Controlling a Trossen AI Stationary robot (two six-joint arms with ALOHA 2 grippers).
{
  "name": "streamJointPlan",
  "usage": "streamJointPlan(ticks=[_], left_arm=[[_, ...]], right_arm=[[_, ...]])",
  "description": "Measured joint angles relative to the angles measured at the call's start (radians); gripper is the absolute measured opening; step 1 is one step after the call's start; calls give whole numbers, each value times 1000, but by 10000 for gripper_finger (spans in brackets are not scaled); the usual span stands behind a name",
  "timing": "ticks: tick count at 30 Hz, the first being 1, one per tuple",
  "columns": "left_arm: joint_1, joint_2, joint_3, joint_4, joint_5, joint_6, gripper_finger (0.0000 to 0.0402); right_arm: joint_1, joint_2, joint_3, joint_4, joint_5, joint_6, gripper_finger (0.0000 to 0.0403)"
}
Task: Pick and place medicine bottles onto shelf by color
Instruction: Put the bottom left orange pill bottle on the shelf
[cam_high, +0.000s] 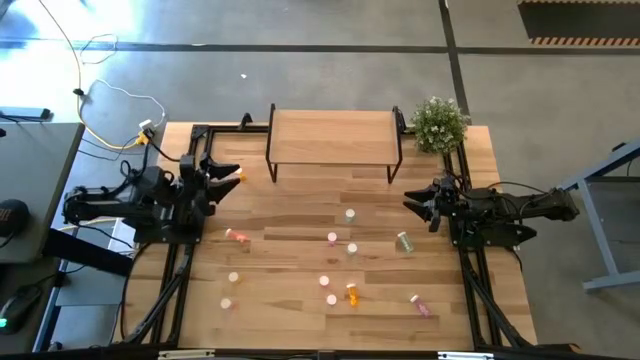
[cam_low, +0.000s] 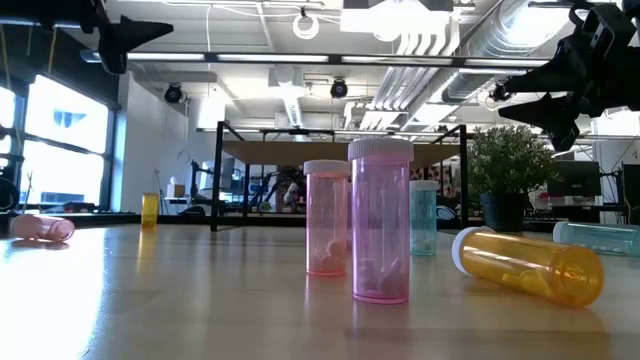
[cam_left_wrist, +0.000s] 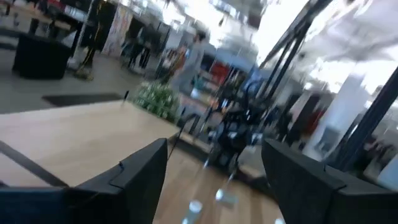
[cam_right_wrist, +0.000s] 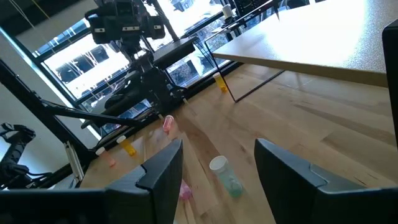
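The light-wood shelf (cam_high: 330, 135) stands on black legs at the table's far middle, and its top is bare. Small white-capped bottles are scattered over the near half of the table. A pink bottle (cam_high: 238, 236), a green bottle (cam_high: 404, 241) and an orange bottle (cam_low: 530, 265) lie on their sides; two pink bottles (cam_low: 380, 225) stand upright. One orange bottle (cam_right_wrist: 222, 84) stands near the shelf's left legs. My left gripper (cam_high: 232, 172) (cam_left_wrist: 214, 149) hovers open at the table's left, raised. My right gripper (cam_high: 410, 203) (cam_right_wrist: 217, 149) hovers open at the right, above the green bottle (cam_right_wrist: 225, 176).
A potted plant (cam_high: 440, 122) stands at the far right corner beside the shelf. Black frame rails (cam_high: 180, 270) run along both sides of the table. Cables (cam_high: 120, 110) lie on the floor beyond the far left corner. Bare wood lies between the shelf and the bottles.
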Motion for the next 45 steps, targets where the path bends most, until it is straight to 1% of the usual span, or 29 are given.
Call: streamJointPlan(ticks=[2,3,7,10,14,19,27,31,36,38,41,45], left_arm=[[0,43,52,-72,29,-25,246],[0,66,76,-106,59,-45,246],[-2,146,154,-224,217,-120,246],[-25,197,173,-276,315,-146,246],[-91,247,173,-351,384,-161,245],[-230,290,173,-446,402,-213,245],[-485,315,174,-513,376,-361,245],[-576,339,174,-516,368,-450,245],[-640,369,176,-517,370,-544,245],[-650,378,198,-527,379,-552,245],[-655,392,263,-559,380,-551,245],[-655,425,377,-688,363,-530,245]], right_arm=[[0,0,0,0,0,0,191],[0,0,0,0,0,0,191],[0,0,0,0,0,0,191],[0,0,0,0,0,0,191],[0,0,0,0,0,0,191],[0,0,0,0,0,0,191],[0,0,0,0,0,0,191],[0,0,0,0,0,0,191],[0,0,0,0,0,0,191],[0,0,0,0,0,0,191],[0,0,0,0,0,0,191],[0,0,0,0,0,0,191]])
